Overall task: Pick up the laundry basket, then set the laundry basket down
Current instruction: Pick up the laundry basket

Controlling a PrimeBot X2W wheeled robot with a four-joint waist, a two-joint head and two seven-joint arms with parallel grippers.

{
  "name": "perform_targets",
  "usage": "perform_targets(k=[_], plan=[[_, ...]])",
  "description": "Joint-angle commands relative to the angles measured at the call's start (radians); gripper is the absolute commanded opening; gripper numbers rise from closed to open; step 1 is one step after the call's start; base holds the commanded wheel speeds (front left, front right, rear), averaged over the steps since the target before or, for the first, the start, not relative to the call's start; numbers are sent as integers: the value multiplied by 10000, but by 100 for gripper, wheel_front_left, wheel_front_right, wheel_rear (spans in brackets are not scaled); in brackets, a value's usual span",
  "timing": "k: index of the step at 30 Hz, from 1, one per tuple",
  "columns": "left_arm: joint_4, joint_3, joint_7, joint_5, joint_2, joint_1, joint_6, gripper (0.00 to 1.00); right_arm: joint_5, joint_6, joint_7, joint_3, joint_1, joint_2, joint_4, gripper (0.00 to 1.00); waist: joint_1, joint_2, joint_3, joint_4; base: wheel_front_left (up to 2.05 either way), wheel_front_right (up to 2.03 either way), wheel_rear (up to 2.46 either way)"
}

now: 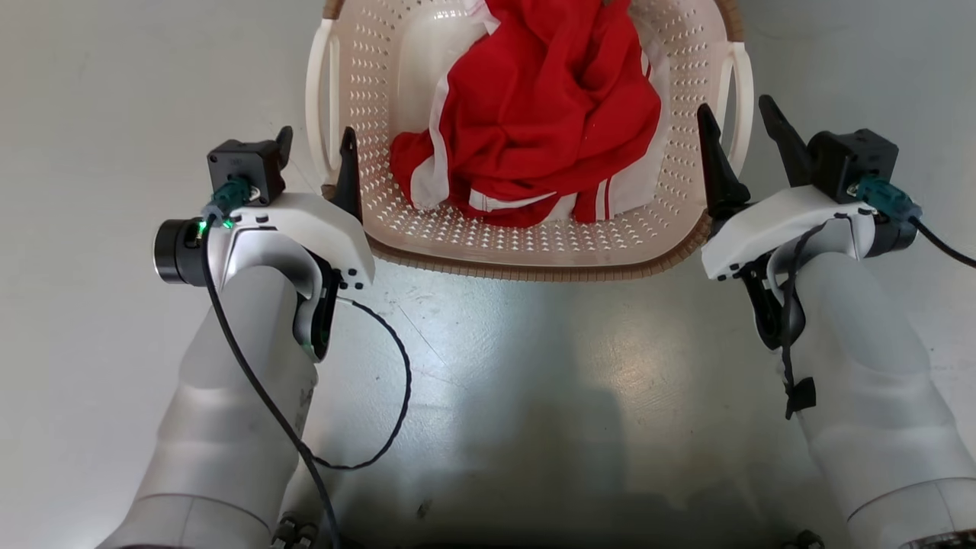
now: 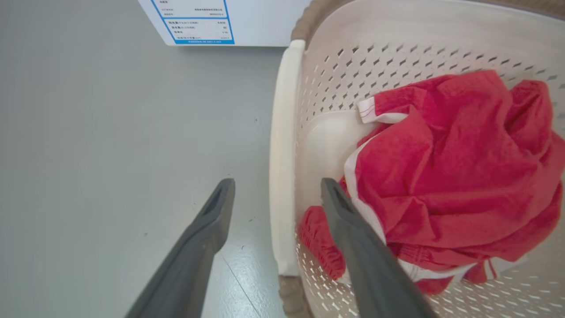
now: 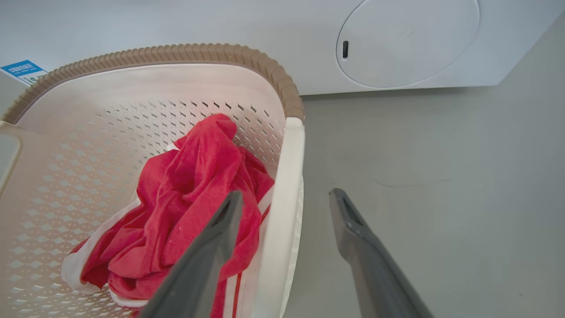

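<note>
The two dark fingers point(image 1: 348, 164) of the left gripper point(image 1: 316, 156) are spread apart. One finger is inside the laundry basket point(image 1: 534, 242) and the other is outside it, with the white left handle point(image 1: 324, 91) between them. In the left wrist view the same handle point(image 2: 282, 154) stands in the gap of the left gripper point(image 2: 278, 185), and a small space shows on each side of it, so the fingers grasp nothing.

The right gripper point(image 1: 733, 107) is spread in the same way around the right handle point(image 1: 741, 84). In the right wrist view its inner finger point(image 3: 212, 247) lies over the red cloth point(image 3: 198, 185), close to the handle point(image 3: 287, 176), and its outer finger is apart from the handle, over the floor.

The basket is on the grey floor point(image 1: 534, 366), between the two grippers and just in front of the pale forearms. Its rim is brown and its walls have many small holes. A crumpled red cloth with white stripes point(image 1: 549, 99) lies inside. Behind the basket is a white washing machine point(image 3: 397, 44) with a round door, and a blue label point(image 2: 196, 22) is on its front.
</note>
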Motion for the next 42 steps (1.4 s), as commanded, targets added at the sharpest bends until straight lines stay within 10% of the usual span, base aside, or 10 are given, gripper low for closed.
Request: perform_targets(k=[1, 24, 28, 34, 42], plan=[[132, 285, -49, 137, 253, -23, 26, 100, 75, 63, -109, 322, 204, 191, -37, 100, -1, 0, 115, -15, 0, 0, 0], [1886, -486, -49, 49, 253, -1251, -540, 99, 337, 63, -109, 764, -584, 191, 1006, 100, -1, 0, 389, 111, 0, 0, 0], [1968, -812, -49, -174, 253, -1324, -519, 54, 376, 63, -109, 804, -654, 191, 1176, 100, -1, 0, 340, 99, 0, 0, 0], [2076, -1268, -49, -489, 253, -1377, -456, 0, 428, 63, -109, 951, -780, 191, 1537, 1, -1, 0, 252, 86, 0, 0, 0], [2175, -1926, -49, -1123, 252, -1222, -412, 0, 447, 63, -109, 1021, -946, 191, 2201, 0, -1, 0, -84, 73, 0, 0, 0]])
